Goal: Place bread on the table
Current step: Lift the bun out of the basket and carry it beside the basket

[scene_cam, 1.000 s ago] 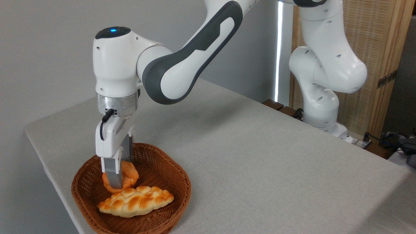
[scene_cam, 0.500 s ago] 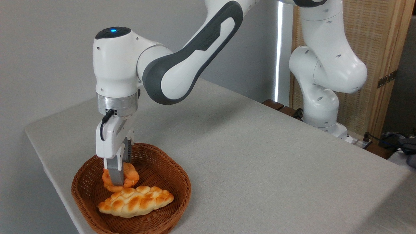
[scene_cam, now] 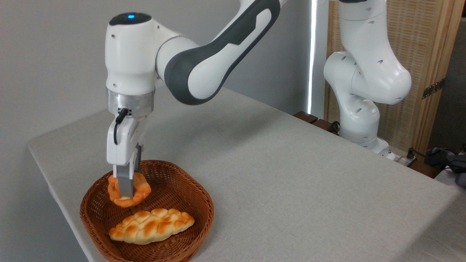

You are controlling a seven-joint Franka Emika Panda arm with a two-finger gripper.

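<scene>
The bread (scene_cam: 140,191), a small round orange bun, hangs in the air just above the inside of the wicker basket (scene_cam: 189,189). My gripper (scene_cam: 127,192) points down at a slight tilt and is shut on it, the near finger crossing the bun's front. The far finger is mostly hidden behind the bun. The table (scene_cam: 276,174), light grey with a fabric-like surface and rounded corners, spreads out to the right of the basket.
A longer pale braided loaf (scene_cam: 151,230) lies in the front of the basket, below the lifted bun. The basket stands near the table's front-left edge. My arm's base (scene_cam: 358,123) stands at the table's far right edge, before a wooden screen (scene_cam: 418,54).
My gripper has risen with the bun in it and shifted slightly left. The bun has lifted clear of the braided loaf, which has not moved.
</scene>
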